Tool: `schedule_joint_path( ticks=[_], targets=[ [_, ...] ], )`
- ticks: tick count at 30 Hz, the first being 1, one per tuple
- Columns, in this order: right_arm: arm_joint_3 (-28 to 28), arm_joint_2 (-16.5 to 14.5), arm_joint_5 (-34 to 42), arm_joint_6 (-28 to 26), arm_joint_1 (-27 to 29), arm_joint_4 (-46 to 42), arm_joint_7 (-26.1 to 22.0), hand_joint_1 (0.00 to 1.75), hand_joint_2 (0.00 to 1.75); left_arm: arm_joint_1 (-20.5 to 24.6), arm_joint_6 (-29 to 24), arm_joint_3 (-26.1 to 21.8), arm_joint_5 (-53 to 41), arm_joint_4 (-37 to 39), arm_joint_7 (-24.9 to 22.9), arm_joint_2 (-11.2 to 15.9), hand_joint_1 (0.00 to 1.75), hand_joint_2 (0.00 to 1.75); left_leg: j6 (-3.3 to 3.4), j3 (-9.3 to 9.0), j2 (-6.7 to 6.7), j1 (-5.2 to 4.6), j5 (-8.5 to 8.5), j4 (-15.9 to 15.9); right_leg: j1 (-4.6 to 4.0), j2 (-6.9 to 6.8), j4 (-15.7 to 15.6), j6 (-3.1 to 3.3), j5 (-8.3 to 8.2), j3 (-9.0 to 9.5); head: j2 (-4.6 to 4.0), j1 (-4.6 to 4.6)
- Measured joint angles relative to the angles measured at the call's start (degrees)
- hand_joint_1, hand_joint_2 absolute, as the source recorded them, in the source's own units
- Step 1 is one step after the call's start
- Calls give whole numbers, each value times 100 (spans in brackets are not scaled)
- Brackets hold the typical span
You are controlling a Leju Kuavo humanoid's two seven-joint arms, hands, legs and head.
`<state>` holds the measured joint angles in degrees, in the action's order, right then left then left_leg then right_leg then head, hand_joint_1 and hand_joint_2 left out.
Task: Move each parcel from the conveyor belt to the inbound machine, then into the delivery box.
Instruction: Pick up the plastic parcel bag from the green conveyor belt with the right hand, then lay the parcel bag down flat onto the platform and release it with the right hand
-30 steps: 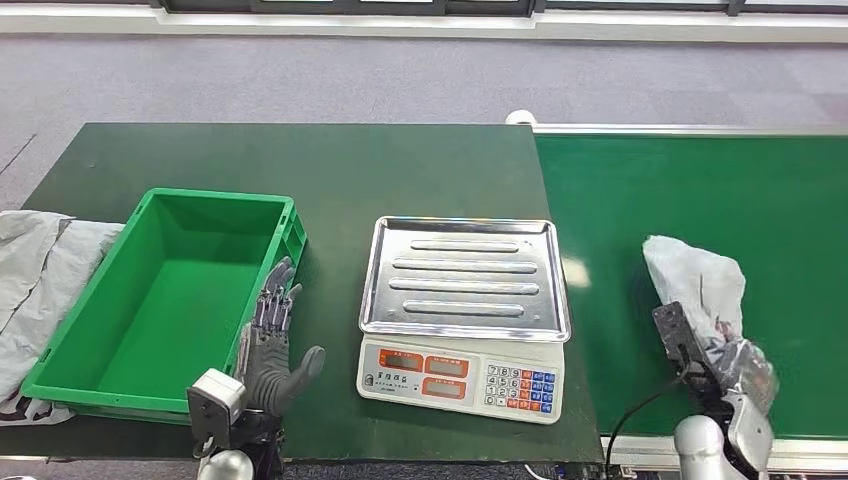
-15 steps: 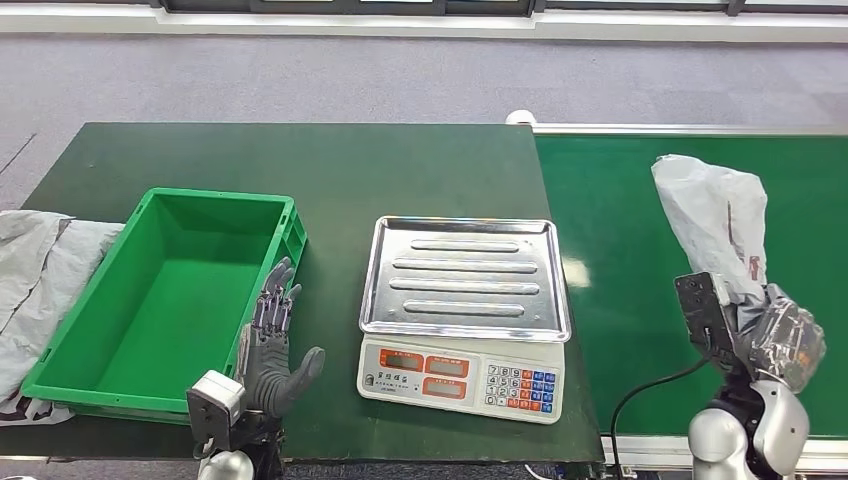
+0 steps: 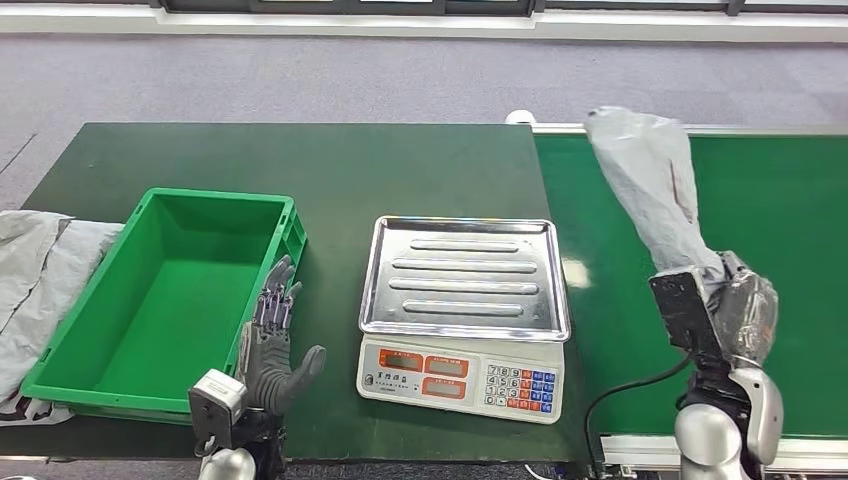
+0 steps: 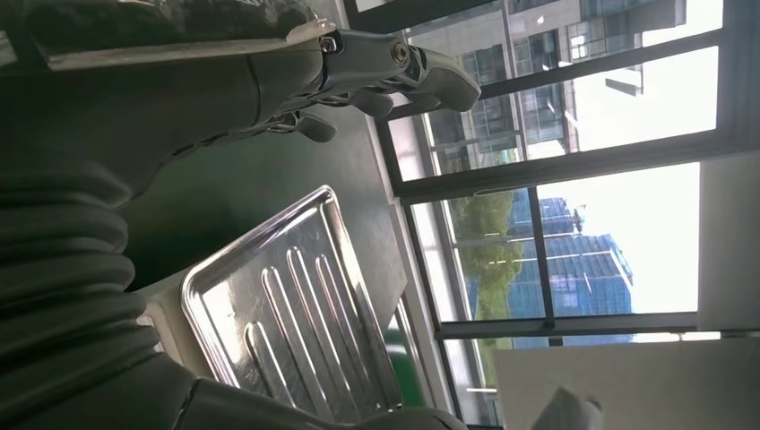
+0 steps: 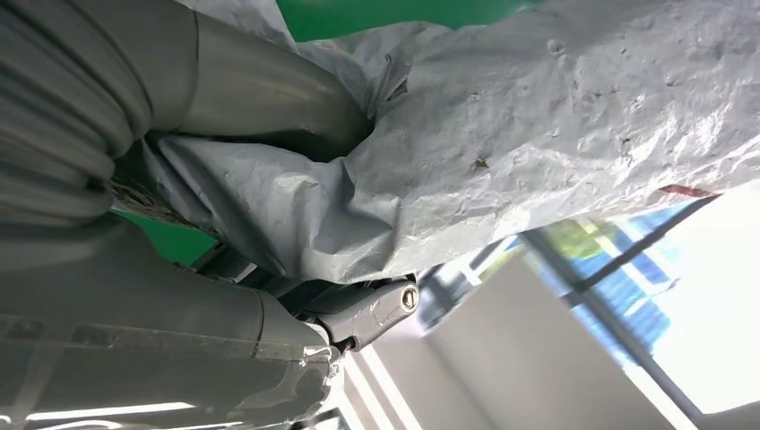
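A grey plastic parcel [image 3: 650, 185] stands up in the air over the green conveyor belt [image 3: 790, 200], gripped at its lower end by my right hand [image 3: 742, 312]. The right wrist view shows the crinkled parcel [image 5: 538, 134] pinched between the thumb [image 5: 260, 81] and the darker fingers [image 5: 358, 309]. The weighing scale with its steel tray [image 3: 465, 275] sits mid-table, empty. The green delivery box [image 3: 170, 290] is at the left, empty. My left hand [image 3: 275, 345] is raised beside the box's near right corner, fingers apart, holding nothing. The scale tray [image 4: 287, 313] also appears in the left wrist view.
A pile of grey bags [image 3: 35, 275] lies left of the green box. The scale's keypad panel [image 3: 460, 378] faces me at the table's front edge. The dark green table [image 3: 300, 160] has bare room behind the box and scale.
My right hand has lifted the parcel off the belt and swung it up and leftward, toward the scale. The left hand has stayed put.
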<state>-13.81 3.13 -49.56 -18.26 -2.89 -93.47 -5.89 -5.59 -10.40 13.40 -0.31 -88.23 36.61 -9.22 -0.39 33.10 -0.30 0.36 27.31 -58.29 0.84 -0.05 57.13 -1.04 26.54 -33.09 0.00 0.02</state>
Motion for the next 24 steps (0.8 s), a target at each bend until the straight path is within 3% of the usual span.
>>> schedule_joint_path(
  ticks=[3,6,9,12,17,24],
  targets=[
    [517,-23,-14,408,-102,-21,-267,175,175,42,45,0,-39,39,17,-26,0,175,0,24,4,0,0,2,0,4,3,0,0,1,0,0],
    [1419,-184,-313,989,-398,144,-334,175,175,162,119,0,-104,123,-10,-72,0,175,-4,9,21,2,-2,4,-2,19,4,5,-3,-7,0,0],
    [2356,-351,-436,1039,-617,374,-214,175,175,252,108,0,-109,225,-31,-113,0,175,-10,-4,11,4,-12,3,-3,10,8,9,-5,-10,0,-2],
    [2918,-375,-400,1039,-754,473,-191,175,175,265,89,0,-68,293,-20,-114,0,175,-13,0,1,5,-14,4,-3,2,11,10,-3,-10,0,-1],
    [3333,-364,-285,1056,-917,549,-193,175,175,267,32,0,-2,346,-16,-110,0,175,-11,4,2,3,-12,2,-1,5,8,10,-3,-12,0,0],
    [3496,-339,-267,1058,-1015,651,-185,175,175,266,2,0,23,382,-19,-90,0,175,-11,4,1,2,-12,1,-1,3,7,10,-3,-12,0,0]
  ],
)
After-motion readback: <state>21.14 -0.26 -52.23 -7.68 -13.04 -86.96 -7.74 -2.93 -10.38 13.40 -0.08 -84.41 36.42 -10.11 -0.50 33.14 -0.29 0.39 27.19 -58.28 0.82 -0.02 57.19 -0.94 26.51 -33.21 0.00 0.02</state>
